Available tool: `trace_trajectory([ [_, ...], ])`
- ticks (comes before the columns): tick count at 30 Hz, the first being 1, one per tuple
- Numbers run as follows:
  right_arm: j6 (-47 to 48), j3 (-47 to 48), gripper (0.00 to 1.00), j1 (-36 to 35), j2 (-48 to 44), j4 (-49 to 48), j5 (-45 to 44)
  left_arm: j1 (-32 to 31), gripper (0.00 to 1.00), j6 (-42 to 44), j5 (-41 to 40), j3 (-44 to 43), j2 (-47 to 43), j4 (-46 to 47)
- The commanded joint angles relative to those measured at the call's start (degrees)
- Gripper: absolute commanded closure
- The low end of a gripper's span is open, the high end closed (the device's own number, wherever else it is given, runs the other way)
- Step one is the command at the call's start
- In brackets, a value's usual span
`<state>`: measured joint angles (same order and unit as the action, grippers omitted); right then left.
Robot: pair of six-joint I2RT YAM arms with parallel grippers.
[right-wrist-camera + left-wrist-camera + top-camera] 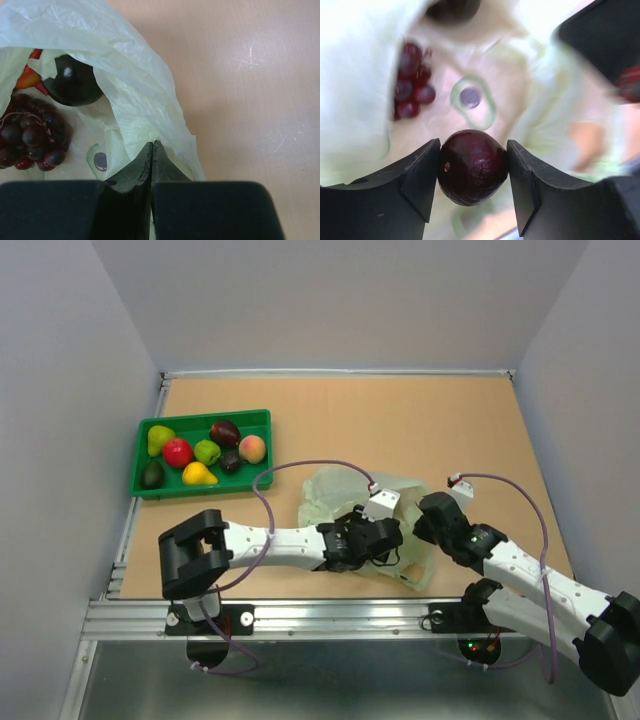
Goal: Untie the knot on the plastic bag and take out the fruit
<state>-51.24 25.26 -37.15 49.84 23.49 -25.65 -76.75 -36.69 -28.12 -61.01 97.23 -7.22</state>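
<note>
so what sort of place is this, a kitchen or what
Probably a robot lab cell, not a kitchen: plain grey walls box in a wooden tabletop, an aluminium rail carries two robot arms, and a green tray holds fruit.

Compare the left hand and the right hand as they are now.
The left hand clamps a dark purple round fruit between spread fingers, while the right hand has its fingers pressed together on a fold of the plastic bag. The left hand sits over the bag's opening, the right hand at the bag's edge beside bare table. Both are shut on something.
</note>
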Motion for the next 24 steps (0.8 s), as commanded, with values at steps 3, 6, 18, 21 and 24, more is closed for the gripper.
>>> trace_trajectory([
  [3, 0.18, -1.26, 0.99, 0.23, -0.45, -2.13, -0.19, 3.44, 0.78, 7.41, 4.11, -4.02, -11.09, 9.15],
  [6, 0.27, -1.26, 0.99, 0.23, -0.63, -2.13, 0.25, 7.65, 0.77, 9.26, 9.48, -4.03, -14.87, 12.32],
  [18, 1.15, -1.26, 0.99, 0.23, -1.5, -2.13, 1.3, 45.07, 0.77, 9.53, 8.87, 0.54, -27.18, 3.45],
  [21, 1.67, -1.08, 0.99, 0.23, -1.77, -2.13, 1.39, 57.35, 0.74, 9.88, 12.2, 4.05, -27.45, 3.27],
  [24, 2.02, -0.73, 0.99, 0.23, -1.77, -2.13, 1.57, 63.89, 0.63, 9.27, 13.61, 5.82, -25.52, 3.36],
])
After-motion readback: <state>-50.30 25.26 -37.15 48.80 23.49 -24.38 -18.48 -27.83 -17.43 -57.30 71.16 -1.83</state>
